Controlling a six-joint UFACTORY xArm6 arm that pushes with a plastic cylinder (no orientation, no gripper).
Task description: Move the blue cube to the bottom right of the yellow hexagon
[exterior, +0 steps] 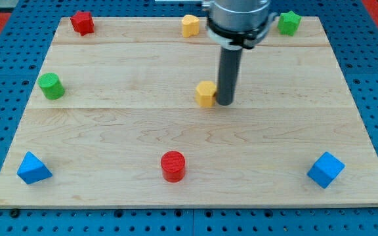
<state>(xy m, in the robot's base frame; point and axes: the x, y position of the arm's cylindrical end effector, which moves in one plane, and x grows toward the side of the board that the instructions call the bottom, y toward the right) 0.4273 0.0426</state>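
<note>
Yellow block (205,93) against tool's left

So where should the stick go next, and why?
Probably my tip should leave the yellow hexagon and swing toward the view's bottom right, round behind the blue cube. The tip sits right beside the hexagon, while the cube lies far off near the board's corner.
</note>
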